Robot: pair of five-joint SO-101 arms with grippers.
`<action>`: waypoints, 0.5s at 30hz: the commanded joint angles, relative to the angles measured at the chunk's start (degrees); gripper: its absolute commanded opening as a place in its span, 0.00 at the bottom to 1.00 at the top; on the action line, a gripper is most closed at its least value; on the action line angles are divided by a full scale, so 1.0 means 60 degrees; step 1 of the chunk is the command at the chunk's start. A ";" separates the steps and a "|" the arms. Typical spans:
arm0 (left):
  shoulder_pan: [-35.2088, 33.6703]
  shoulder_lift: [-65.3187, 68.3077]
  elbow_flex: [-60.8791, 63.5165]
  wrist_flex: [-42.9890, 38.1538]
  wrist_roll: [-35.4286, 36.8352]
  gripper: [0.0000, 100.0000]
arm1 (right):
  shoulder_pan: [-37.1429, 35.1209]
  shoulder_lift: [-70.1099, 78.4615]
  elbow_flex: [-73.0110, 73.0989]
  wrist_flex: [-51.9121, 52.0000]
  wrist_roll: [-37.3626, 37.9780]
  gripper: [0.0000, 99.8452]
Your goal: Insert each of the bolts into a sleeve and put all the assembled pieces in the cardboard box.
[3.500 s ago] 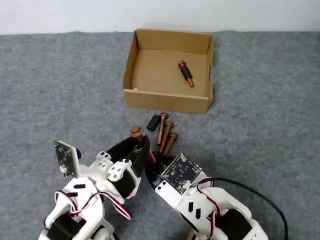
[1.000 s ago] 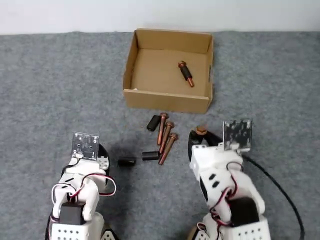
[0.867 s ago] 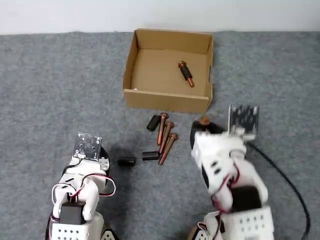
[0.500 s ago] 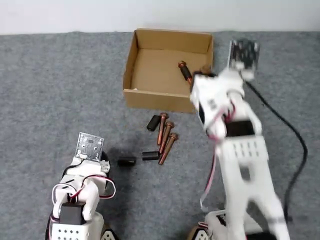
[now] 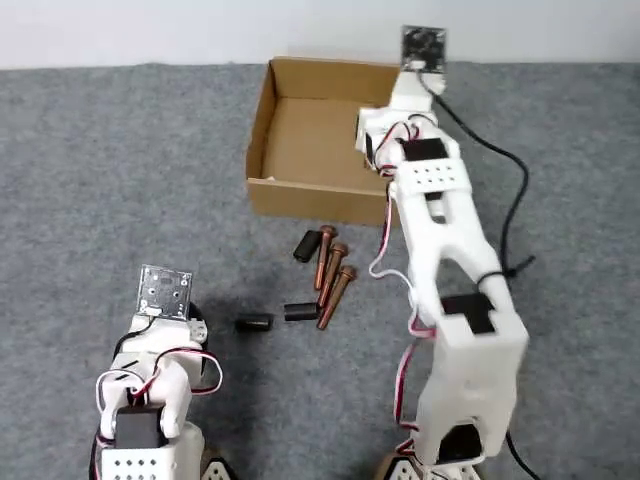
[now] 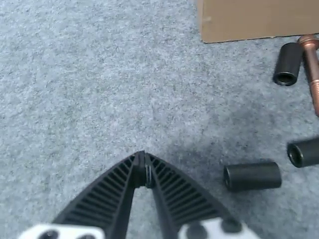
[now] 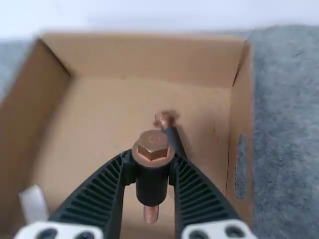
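My right gripper (image 7: 151,162) is shut on an assembled piece (image 7: 151,181), a copper bolt inside a black sleeve, held over the inside of the cardboard box (image 7: 149,55). Another assembled piece (image 7: 168,128) lies on the box floor just beyond it. In the high view the right arm (image 5: 425,180) stretches over the box (image 5: 262,130). Three loose bolts (image 5: 333,270) and three black sleeves (image 5: 307,245) (image 5: 300,311) (image 5: 254,323) lie on the carpet in front of the box. My left gripper (image 6: 143,167) is shut and holds nothing, low over the carpet to the left of the nearest sleeve (image 6: 251,176).
Grey carpet covers the table. The left arm (image 5: 160,350) sits at the front left. A black cable (image 5: 510,200) trails from the right arm over the carpet right of the box. The box's front corner (image 6: 249,20) lies ahead of the left gripper.
The right arm has swung from the carpet right of the bolts up and over the box, carrying the assembled piece. The left arm has pulled back and come down low.
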 commanded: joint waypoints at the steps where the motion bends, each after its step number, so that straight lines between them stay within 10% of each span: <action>1: -0.0073 -0.0015 -0.0066 0.0073 -0.0088 0.01 | -0.0286 0.0769 -0.1934 0.0374 0.0630 0.01; 15: -0.0073 -0.0015 -0.0066 0.0103 -0.0088 0.01 | -0.0711 0.3026 -0.4454 0.2469 0.1363 0.17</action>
